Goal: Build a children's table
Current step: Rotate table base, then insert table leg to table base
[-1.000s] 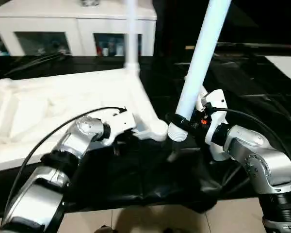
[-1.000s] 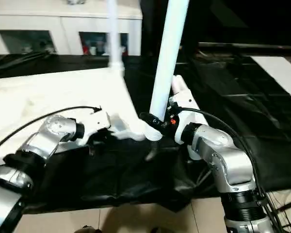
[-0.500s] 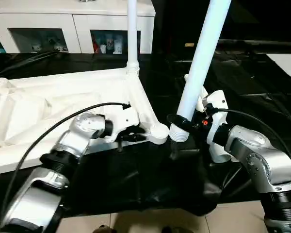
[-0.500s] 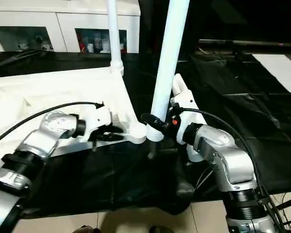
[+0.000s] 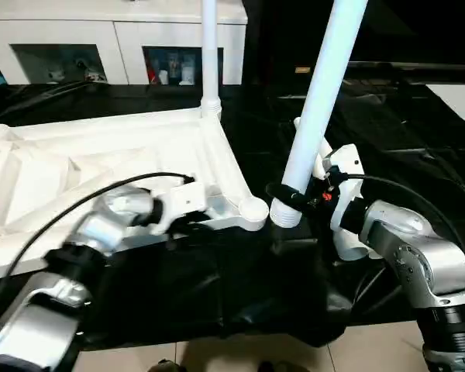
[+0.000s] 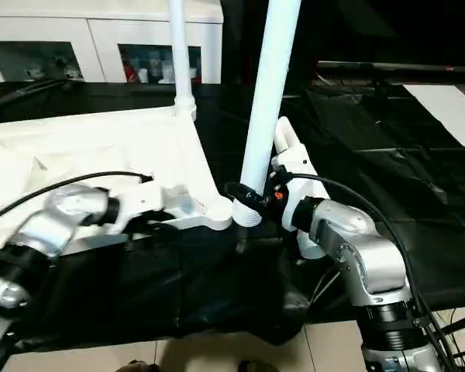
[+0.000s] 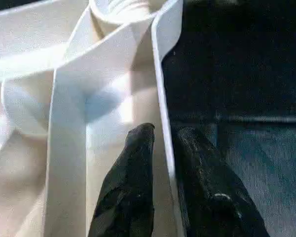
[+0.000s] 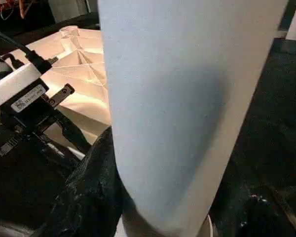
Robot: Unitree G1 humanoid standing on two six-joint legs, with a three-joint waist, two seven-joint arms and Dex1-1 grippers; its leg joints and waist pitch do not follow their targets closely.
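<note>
The children's table top lies upside down on black cloth, ribbed underside up. One white leg stands upright in the far corner socket. My left gripper is slightly open astride the top's near rim, beside the empty corner socket. In the left wrist view the rim runs between the two black fingers. My right gripper is shut on a second leg, held nearly upright. Its ribbed lower end hangs just right of that socket. This leg is close up in the right wrist view.
A white cabinet stands at the back. Black cloth drapes over the front edge of the work surface, with tiled floor below. A white sheet lies at the far right.
My left arm has drawn back to the left along the near rim and its fingers have opened slightly, astride the rim. The right gripper and its leg have stayed put.
</note>
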